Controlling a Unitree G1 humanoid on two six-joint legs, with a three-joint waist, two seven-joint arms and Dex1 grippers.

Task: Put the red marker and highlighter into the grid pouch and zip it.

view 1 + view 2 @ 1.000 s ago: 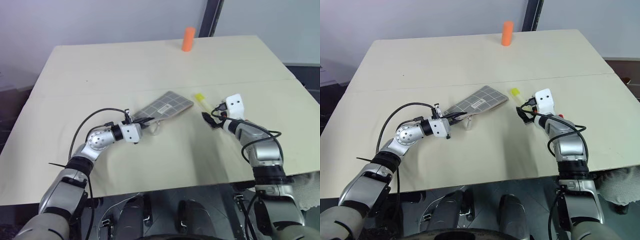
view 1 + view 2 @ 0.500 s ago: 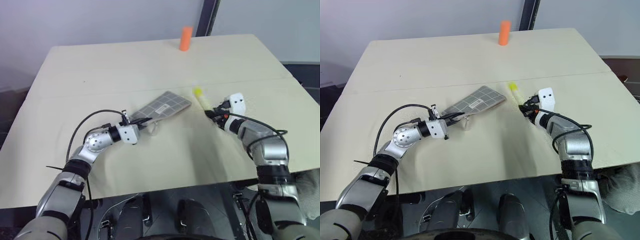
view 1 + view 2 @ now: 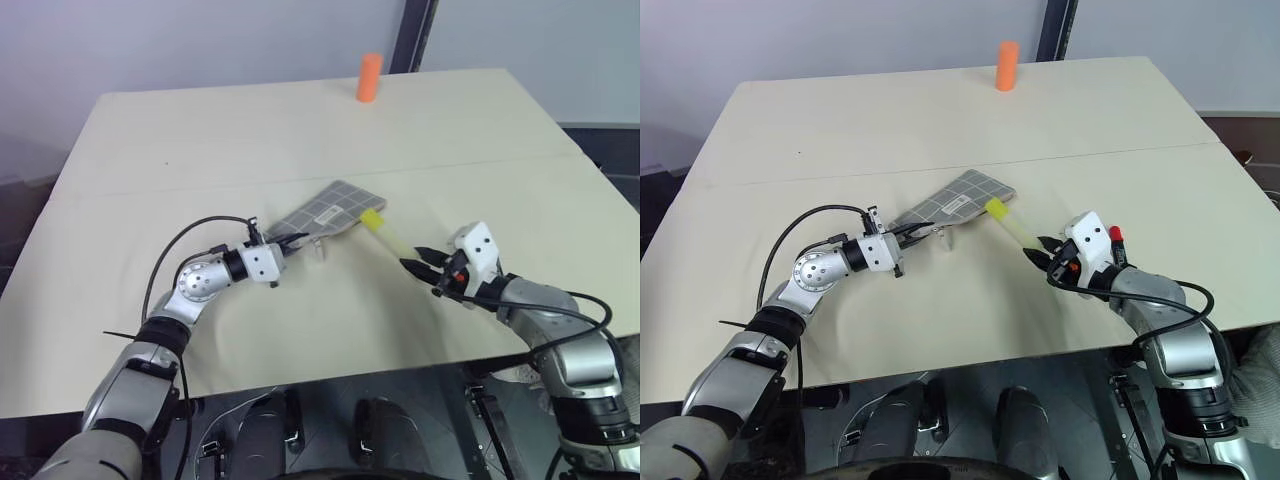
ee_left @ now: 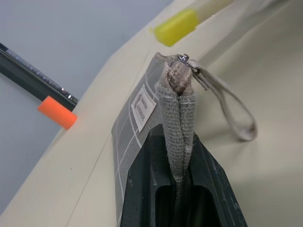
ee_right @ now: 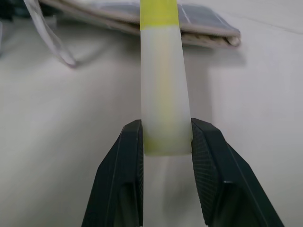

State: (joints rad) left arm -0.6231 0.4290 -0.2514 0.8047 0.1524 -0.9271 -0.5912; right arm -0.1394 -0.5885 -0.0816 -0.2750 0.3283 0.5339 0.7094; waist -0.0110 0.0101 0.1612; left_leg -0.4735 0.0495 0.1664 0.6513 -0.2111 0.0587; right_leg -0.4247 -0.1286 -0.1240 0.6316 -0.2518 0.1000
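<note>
2 grippers hold things: the left gripper (image 4: 177, 156) pinches the grid pouch (image 3: 325, 214) end, the right gripper (image 5: 165, 142) clamps the highlighter (image 3: 1012, 225), cap toward the pouch.

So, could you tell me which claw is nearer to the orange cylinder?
Left. The left claw, clamping the grid pouch, sits closer to the orange cylinder; the right claw, holding the highlighter, is farther back.

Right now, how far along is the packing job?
Nothing looks packed yet. In hand: the right gripper holds the highlighter, cap toward the grid pouch, whose end the left gripper pinches. Left: insert it, add the red marker, zip.
</note>
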